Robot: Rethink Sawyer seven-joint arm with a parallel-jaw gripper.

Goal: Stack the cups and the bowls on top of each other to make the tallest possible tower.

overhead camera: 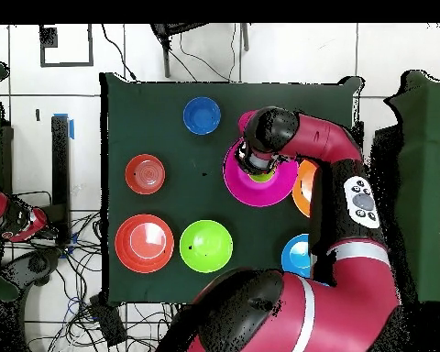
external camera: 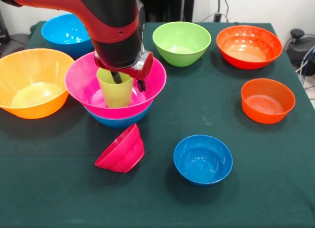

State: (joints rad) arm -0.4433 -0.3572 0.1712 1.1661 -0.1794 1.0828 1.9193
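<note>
Inside the pink bowl [external camera: 147, 92], the pincer [external camera: 128, 80] straddles the lime cup's [external camera: 115, 95] rim — grip unclear.

Two fixed viewpoints on one table

The green-clothed table [external camera: 206, 114] is seen close and obliquely from across its near edge in the front view; it is seen straight down, from farther off, with surrounding floor [overhead camera: 40, 119], in the overhead view. The table [overhead camera: 169, 119] and the pink bowl [external camera: 152, 82] [overhead camera: 237, 183] are shared.

Green-clothed table [external camera: 275, 188] with scattered bowls [external camera: 203, 159]
</note>
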